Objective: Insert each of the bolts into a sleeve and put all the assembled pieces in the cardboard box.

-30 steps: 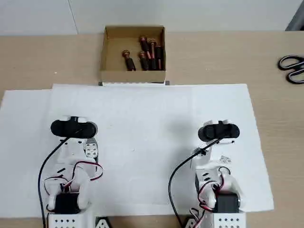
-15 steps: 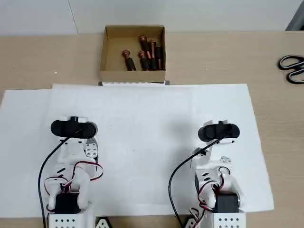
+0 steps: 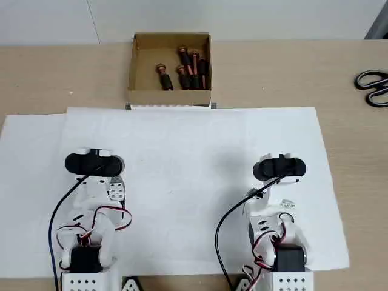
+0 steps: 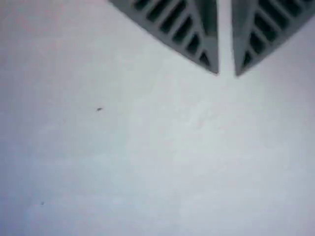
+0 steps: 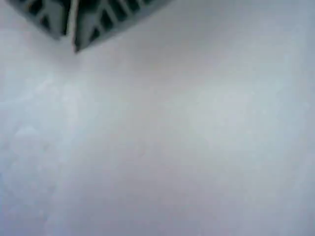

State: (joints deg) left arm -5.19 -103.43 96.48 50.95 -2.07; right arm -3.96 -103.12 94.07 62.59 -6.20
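Observation:
The cardboard box (image 3: 139, 65) stands at the far middle of the table. Several copper-coloured bolts in dark sleeves (image 3: 189, 68) lie inside it, and one more assembled piece (image 3: 163, 77) lies a little apart to their left. Both arms are folded back at the near edge, the left arm (image 3: 94, 165) and the right arm (image 3: 279, 168), far from the box. My left gripper (image 4: 226, 73) is shut with only a thin slit between its grey fingers, just over white paper. My right gripper (image 5: 70, 42) is shut too, with nothing in it.
A large white paper sheet (image 3: 194, 157) covers the near half of the wooden table under both arms. Black-handled scissors (image 3: 373, 86) lie at the far right edge.

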